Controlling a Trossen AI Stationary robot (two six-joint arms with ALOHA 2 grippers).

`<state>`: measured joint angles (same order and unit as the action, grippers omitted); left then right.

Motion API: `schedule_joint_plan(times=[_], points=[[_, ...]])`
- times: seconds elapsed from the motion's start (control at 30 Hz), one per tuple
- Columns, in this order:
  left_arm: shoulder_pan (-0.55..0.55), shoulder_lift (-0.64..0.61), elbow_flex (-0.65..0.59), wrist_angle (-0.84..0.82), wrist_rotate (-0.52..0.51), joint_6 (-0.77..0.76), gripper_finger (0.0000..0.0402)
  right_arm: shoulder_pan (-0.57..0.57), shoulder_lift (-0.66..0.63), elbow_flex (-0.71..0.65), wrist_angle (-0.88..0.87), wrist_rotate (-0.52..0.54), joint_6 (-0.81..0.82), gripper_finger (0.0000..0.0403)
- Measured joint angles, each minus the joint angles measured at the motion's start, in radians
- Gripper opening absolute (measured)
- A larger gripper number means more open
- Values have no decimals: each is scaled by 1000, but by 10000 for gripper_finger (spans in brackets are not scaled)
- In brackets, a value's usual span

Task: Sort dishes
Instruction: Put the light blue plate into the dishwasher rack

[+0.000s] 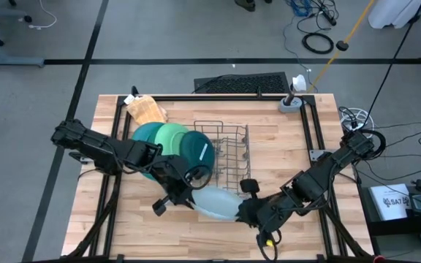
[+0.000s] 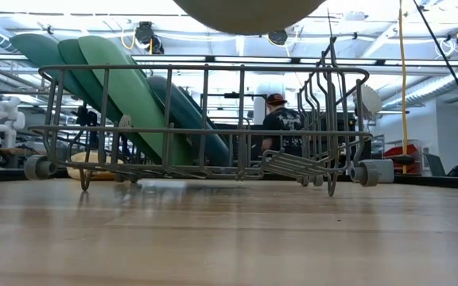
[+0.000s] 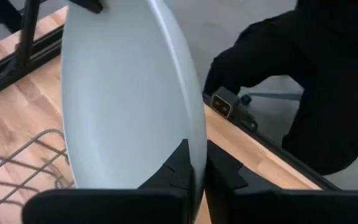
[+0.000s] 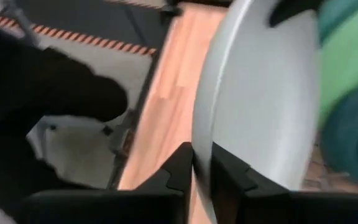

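Beyond both sets of fingers, the wooden table (image 1: pixel 283 146) is carrying the wire rack (image 1: pixel 229 153); teal and green plates (image 1: pixel 174 139) are leaning at its side. Left gripper (image 3: pixel 199 167) and right gripper (image 4: pixel 202 163) are each clamping opposite rims of the pale plate (image 1: pixel 216 202). A person (image 2: pixel 281 127) is standing behind.

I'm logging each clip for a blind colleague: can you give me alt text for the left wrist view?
The left tool pinches the rim of a pale blue-grey plate held on edge above the wooden table. The wire rack shows at one side, and a person in black is beyond the plate.
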<state>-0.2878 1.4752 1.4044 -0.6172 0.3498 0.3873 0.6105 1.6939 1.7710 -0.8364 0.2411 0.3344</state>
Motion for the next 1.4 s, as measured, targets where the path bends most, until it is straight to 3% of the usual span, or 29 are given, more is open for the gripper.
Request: schedule_joint_plan(times=[0.13, 0.33, 0.47, 0.57, 0.67, 0.8, 1.0, 1.17, 1.4], points=[[4, -3, 3, -19, -75, -26, 22, 1, -4, 1, -20, 137, 54, 93], [10, -3, 3, -38, -75, -59, 19, 17, -25, 1, -62, 248, 72, 194], [35, -3, 3, -61, -100, -133, 19, 39, -65, 1, -137, 452, 73, 229], [54, -3, 3, -48, -107, -218, 19, 73, -108, 1, -188, 680, 73, 233], [82, -3, 3, 9, -205, -381, 19, 110, -145, 1, -208, 895, 73, 227], [139, -3, 3, 106, -297, -608, 18, 152, -167, 1, -211, 1052, 61, 211], [199, -5, -24, 233, -306, -846, 18, 193, -139, 1, -212, 1124, 81, 197], [219, -18, -92, 258, -420, -984, 18, 232, -75, 1, -213, 1174, 123, 191], [220, -47, -252, 526, -446, -1160, 19, 293, -1, 0, -213, 1247, 174, 190]])
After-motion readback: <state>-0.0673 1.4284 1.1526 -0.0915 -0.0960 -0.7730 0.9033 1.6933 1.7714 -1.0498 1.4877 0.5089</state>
